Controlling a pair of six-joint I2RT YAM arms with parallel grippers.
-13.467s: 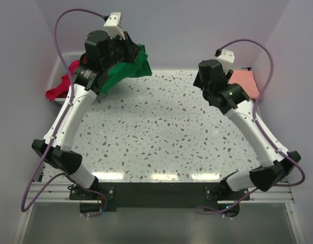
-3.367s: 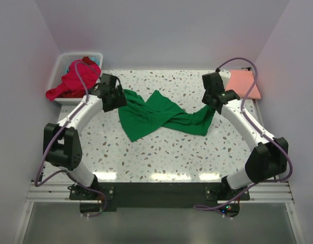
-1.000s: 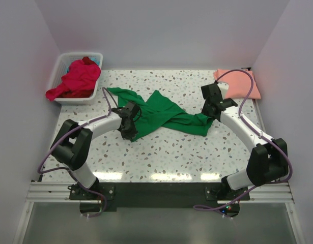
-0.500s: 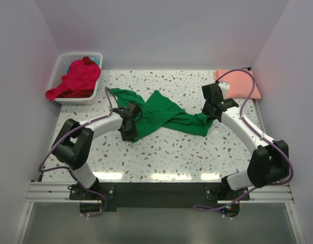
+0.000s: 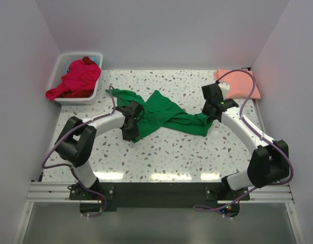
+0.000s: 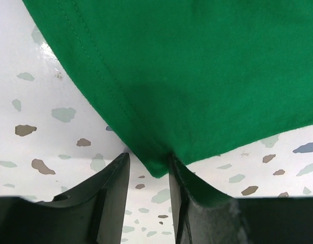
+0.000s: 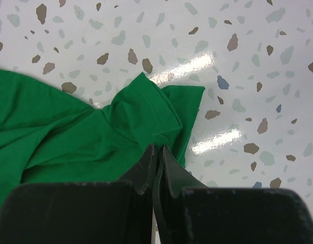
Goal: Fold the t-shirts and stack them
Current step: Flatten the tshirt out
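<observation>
Now the left gripper (image 6: 147, 170) is closing on the bright green cotton t-shirt (image 5: 161, 114) for spreading; the right gripper (image 7: 157, 152) pinches its end.

The green shirt (image 5: 164, 109) lies crumpled and twisted across the middle of the table (image 5: 166, 157), stretching from ten o'clock to three o'clock, with one hemmed corner pointing toward seven. The salmon shirt (image 5: 238, 82) lies flat at the two o'clock corner. A red shirt (image 5: 77, 76) is heaped in the basket (image 5: 80, 53) at ten o'clock, spilling over its near rim.
</observation>
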